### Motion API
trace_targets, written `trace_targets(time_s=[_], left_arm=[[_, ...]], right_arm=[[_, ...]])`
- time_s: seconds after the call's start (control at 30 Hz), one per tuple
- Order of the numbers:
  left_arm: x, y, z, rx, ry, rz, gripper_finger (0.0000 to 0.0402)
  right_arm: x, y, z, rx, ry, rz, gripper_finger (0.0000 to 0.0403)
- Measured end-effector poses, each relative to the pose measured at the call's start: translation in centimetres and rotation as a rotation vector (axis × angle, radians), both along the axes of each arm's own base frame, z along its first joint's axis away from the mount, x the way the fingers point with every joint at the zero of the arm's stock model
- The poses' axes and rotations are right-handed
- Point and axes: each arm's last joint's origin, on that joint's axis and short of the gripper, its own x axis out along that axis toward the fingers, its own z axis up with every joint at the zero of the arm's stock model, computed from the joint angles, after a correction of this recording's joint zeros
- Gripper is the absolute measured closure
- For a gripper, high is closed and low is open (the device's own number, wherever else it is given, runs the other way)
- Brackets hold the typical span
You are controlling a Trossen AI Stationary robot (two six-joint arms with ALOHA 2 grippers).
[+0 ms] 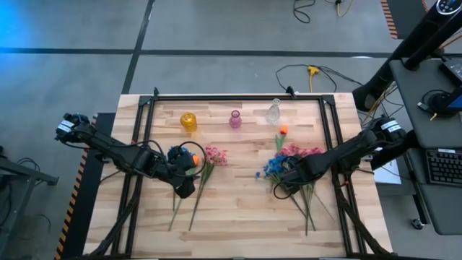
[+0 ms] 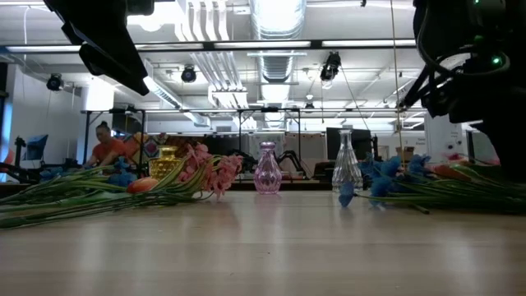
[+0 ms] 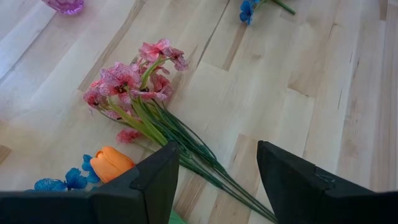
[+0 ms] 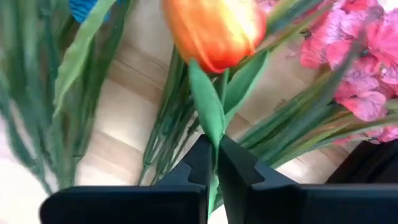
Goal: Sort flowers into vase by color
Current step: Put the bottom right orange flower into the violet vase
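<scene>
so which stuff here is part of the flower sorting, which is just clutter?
Job:
- flowers on the left, more on the right
- orange tulip, stem pinched by right gripper
- yellow vase, pink vase, clear vase

Lying about:
- yellow cable on floor
- keyboard on side desk

The high camera is looking straight down on the whole table [image 1: 238, 209]. The low one is gazing level across it into the room. Each wrist camera is peering closely at flowers; three vases [image 2: 268, 170] are appearing in both wide views.

pink vase [image 2: 268, 168] stands between flowers [image 2: 185, 174] and clear vase [image 2: 346, 164].
</scene>
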Motion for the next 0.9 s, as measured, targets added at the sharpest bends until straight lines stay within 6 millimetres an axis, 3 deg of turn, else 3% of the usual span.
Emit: trace_targets(time_s=[0.43, 0.73, 0.9], left_arm=[[0.0, 0.0, 0.0, 0.001, 0.001, 0.0, 0.0203], [0.0, 0.0, 0.0, 0.001, 0.001, 0.0, 0.0203], [0.0, 0.0, 0.0, 0.002, 0.0, 0.0, 0.0203]], right_arm=[[-0.4, -0.1, 4.2, 0.066, -0.191, -0.001, 0.0393], [-1.1, -0.7, 5.9, 0.017, -0.324, 0.002, 0.0391], [-0.2, -0.6, 7.2, -0.024, -0.544, 0.067, 0.039]])
